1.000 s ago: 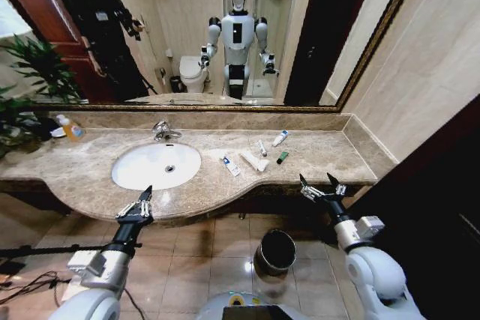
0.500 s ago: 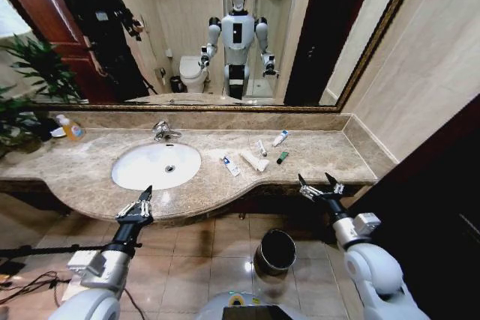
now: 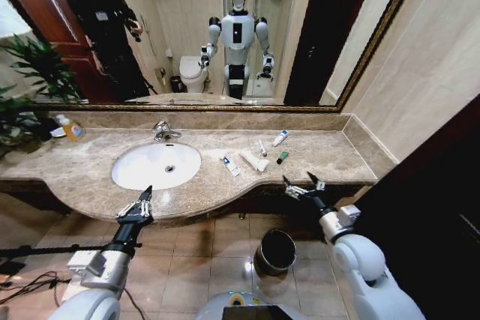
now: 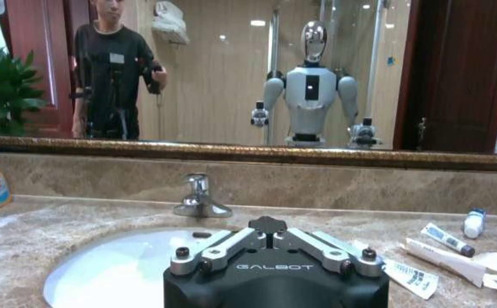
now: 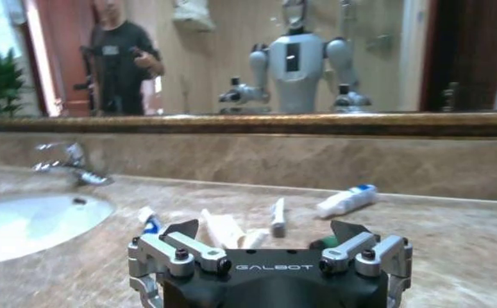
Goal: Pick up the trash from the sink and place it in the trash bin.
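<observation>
Room: bathroom with a wide mirror above a mottled beige-brown marble counter (image 3: 82, 174); tiled floor below.
Sink: white oval basin (image 3: 156, 165) with a chrome tap (image 3: 163, 131) at its 12 o'clock; no trash visible inside it.
Trash: five small pieces lie on the counter at the sink's 3 o'clock, apart from the basin. A flat blue-marked sachet (image 3: 230, 165) is nearest the sink, then a crumpled white tube (image 3: 253, 161), a slim white tube (image 3: 262, 148), a blue-capped tube (image 3: 280, 138) toward the wall, and a dark green tube (image 3: 282, 157).
Bin: round, dark shiny metal with a black liner (image 3: 275, 252), on the floor under the counter edge, at the trash's 6 o'clock.
Change: the right hand (image 3: 301, 185) has moved in over the last second from off the counter's corner toward the trash, and now sits at the counter's front edge at the green tube's 5 o'clock. It looks like the reach for a first pick; nothing is lifted yet.
Right hand: released, jaws spread, empty.
Left hand: (image 3: 137, 204) parked at the counter's front edge, at the sink's 6 o'clock, unmoved; shut and empty.
Soap bottle: yellow-orange (image 3: 70, 128), at the sink's 10 o'clock, not trash.
</observation>
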